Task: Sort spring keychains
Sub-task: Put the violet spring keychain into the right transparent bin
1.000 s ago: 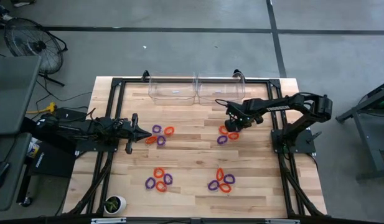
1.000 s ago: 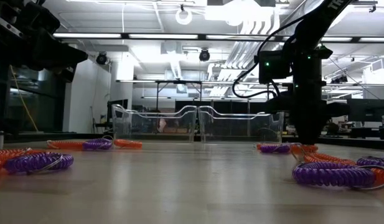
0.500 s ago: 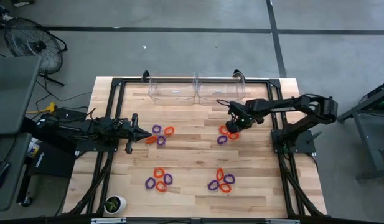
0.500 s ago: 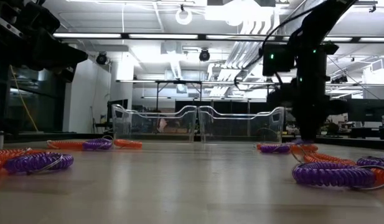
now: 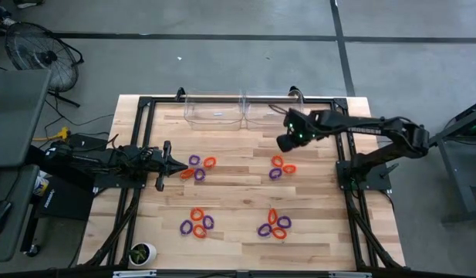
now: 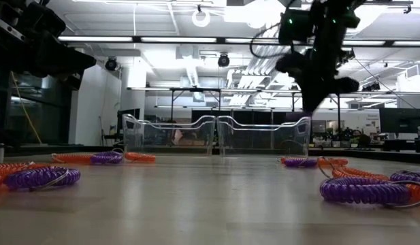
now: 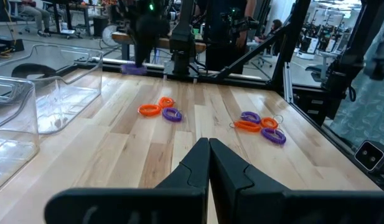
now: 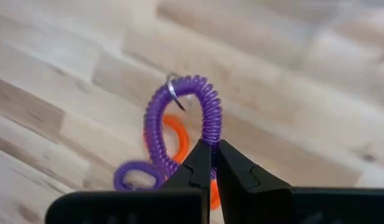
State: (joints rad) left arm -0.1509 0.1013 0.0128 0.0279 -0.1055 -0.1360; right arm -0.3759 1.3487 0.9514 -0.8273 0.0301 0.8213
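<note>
Several orange and purple spring keychains lie flat on the wooden table in four clusters: far left (image 5: pixel 197 167), far right (image 5: pixel 281 167), near left (image 5: pixel 197 224) and near right (image 5: pixel 274 226). My right gripper (image 5: pixel 286 141) hangs high above the table, between the far right cluster and the clear bins, shut on one purple keychain (image 8: pixel 185 118). The left wrist view also shows this keychain (image 7: pixel 134 70) under the right gripper. My left gripper (image 5: pixel 180 166) hangs high and level beside the far left cluster, shut on nothing (image 7: pixel 208 143). My right gripper pinches the purple keychain's coil (image 8: pixel 207 142) between its two fingertips, at one spot on the loop. The fingers slant steeply down from above. The keychain is lifted clear of the table, its loop reaching out beyond the fingertips with a small metal ring (image 8: pixel 173 87) at its free end.
Two clear bins (image 5: pixel 214 110) (image 5: pixel 272 110) stand side by side at the table's far edge. A black frame rail (image 5: pixel 137 147) runs along the table's sides. A small potted plant (image 5: pixel 142 252) sits at the near left corner.
My right gripper has risen from the far right cluster, taking the purple keychain up clear of the table, and has shifted a little toward the bins while tipping less steeply. The other keychains of that cluster stay on the table.
</note>
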